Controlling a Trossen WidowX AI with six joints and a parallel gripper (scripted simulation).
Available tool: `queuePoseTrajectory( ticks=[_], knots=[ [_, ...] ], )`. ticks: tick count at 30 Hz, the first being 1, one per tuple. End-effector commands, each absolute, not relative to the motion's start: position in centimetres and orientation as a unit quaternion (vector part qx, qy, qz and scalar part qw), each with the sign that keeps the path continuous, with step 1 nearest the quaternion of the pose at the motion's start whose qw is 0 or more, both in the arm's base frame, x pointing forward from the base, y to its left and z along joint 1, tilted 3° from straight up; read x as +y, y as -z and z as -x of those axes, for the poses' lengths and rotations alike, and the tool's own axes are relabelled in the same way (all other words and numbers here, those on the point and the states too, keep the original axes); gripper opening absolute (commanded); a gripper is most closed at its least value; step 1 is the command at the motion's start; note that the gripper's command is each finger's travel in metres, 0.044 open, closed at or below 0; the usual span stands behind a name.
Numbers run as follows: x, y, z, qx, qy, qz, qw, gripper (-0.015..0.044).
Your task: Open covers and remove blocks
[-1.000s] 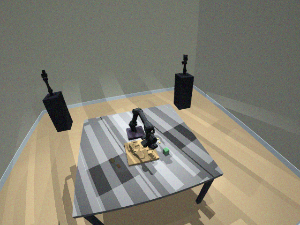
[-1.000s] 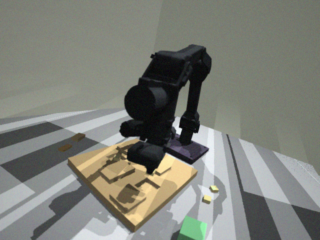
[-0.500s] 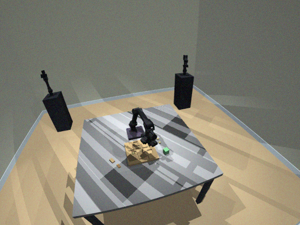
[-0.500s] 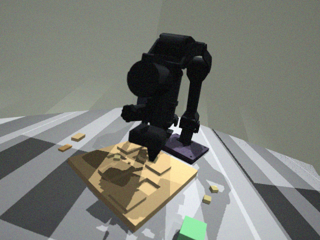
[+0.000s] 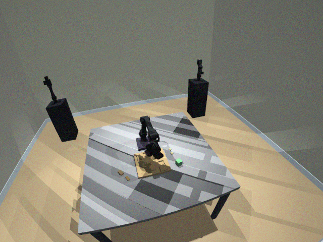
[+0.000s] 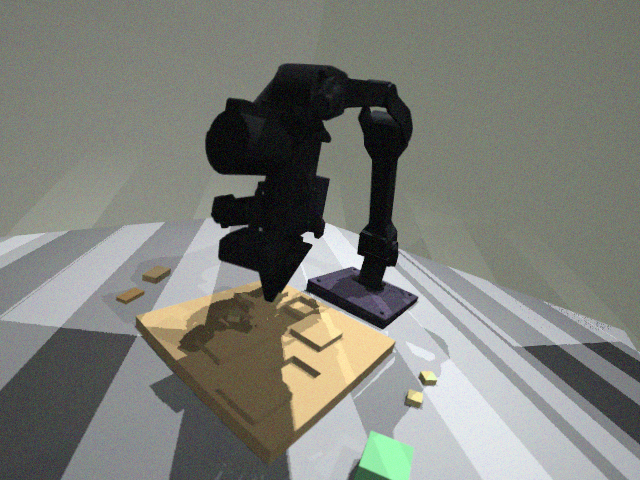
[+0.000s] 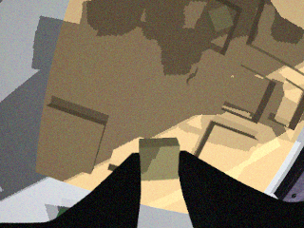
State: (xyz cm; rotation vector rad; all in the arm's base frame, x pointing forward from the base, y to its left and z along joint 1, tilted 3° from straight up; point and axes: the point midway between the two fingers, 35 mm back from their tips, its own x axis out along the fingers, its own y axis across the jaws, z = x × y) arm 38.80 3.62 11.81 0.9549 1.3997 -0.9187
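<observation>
Table (image 5: 109, 197) striped grey, tan wood floor (image 5: 260, 208), grey-green walls (image 5: 130, 39)

Arm bent down, hand (image 7: 159, 167) clamping a block (image 7: 159, 159).

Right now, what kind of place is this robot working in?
Likely a bare test room: a grey striped table on a wooden floor, flanked by two black pedestals carrying what look like cameras.
</observation>
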Motion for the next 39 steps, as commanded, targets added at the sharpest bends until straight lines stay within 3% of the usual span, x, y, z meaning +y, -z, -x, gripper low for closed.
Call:
queuePoseTrajectory(
  ticks=[1, 39],
  knots=[
    [2.1, -11.9, -38.8, 0.595, 0.391, -0.404, 0.574, 0.0080],
    [-12.4, -11.6, -35.0, 0.593, 0.395, -0.400, 0.576, 0.0080]
  ],
)
